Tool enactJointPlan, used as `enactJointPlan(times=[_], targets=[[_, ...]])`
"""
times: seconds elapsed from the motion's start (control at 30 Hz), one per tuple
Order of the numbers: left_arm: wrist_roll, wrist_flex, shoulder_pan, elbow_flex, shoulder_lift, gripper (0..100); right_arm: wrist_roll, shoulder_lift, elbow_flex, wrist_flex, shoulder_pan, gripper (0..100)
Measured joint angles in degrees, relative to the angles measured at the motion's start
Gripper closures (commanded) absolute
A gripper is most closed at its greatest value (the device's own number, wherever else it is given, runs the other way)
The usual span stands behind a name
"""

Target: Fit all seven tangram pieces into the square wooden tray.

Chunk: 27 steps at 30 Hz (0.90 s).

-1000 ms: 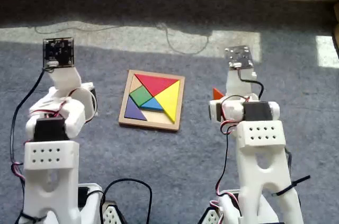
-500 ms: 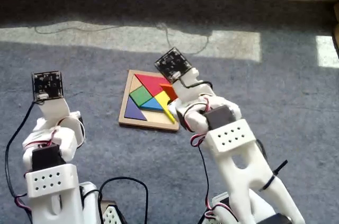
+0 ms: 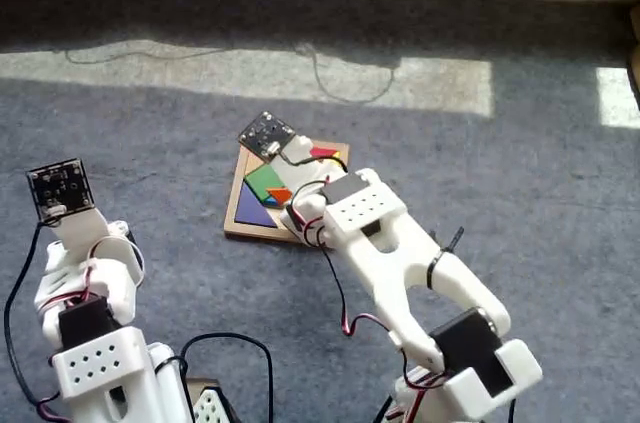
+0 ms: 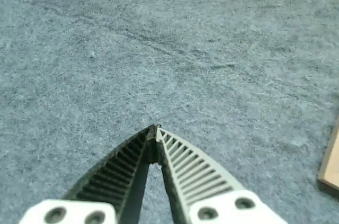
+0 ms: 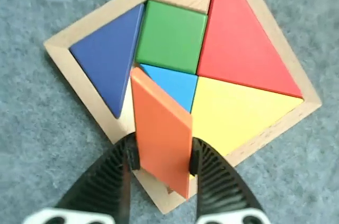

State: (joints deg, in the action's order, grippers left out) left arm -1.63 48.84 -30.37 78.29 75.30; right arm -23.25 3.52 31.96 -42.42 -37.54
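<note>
The right pincer (image 5: pixel 161 155) is clamped on the orange parallelogram piece (image 5: pixel 161 128), one finger on each long edge. The piece is held tilted over the near side of the square wooden tray (image 5: pixel 79 28). Its far end lies above the seam between the dark blue triangle (image 5: pixel 108 57) and the small light blue triangle (image 5: pixel 172 83); whether it touches them I cannot tell. In the high view the right arm (image 3: pixel 380 233) is stretched forward and across, with its wrist bent down over the tray (image 3: pixel 236 231).

Inside the tray the green square (image 5: pixel 170 36) sits beside the dark blue triangle. The large red triangle (image 5: pixel 241 49) and the large yellow triangle (image 5: pixel 238 113) fill the other half, edge to edge. Bare wood shows at the tray's near side under the orange piece, and also in a small gap at the far edge beside the green square.

The left pincer (image 4: pixel 155 134) has its fingers together and holds nothing, hanging over the grey carpet (image 4: pixel 159 49). The left arm (image 3: pixel 85 283) is folded back, well apart from the tray. A thin cable (image 3: pixel 330 73) lies on the carpet behind.
</note>
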Motion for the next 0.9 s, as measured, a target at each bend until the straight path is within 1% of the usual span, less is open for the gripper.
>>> enactJointPlan(times=[0.23, 0.37, 0.57, 0.63, 0.77, 0.8, 0.9], targets=[[0.0, -0.79, 0.79, 1.58, 2.81, 99, -8.09, -4.75, -1.76, 0.0, 0.0, 99.1], [0.0, -0.97, 1.49, 1.58, 3.43, 99, -10.02, -5.8, -2.37, 0.0, -0.79, 99.0], [0.0, -1.14, 1.67, 1.58, 3.6, 99, -10.2, -6.07, -2.37, 0.0, -2.99, 98.5], [0.0, -1.14, 1.67, 1.58, 3.6, 99, -9.76, -6.07, -2.37, 0.0, -2.99, 94.7], [0.0, -1.14, 1.67, 1.58, 3.6, 99, -5.36, -6.07, -2.37, 0.0, -2.99, 82.4], [0.0, -1.14, 1.67, 1.58, 3.6, 99, -4.75, -6.07, -2.37, 0.0, -2.99, 81.0], [0.0, -1.14, 1.67, 1.58, 3.6, 99, -4.13, -6.07, -2.37, 0.0, -3.25, 80.7]])
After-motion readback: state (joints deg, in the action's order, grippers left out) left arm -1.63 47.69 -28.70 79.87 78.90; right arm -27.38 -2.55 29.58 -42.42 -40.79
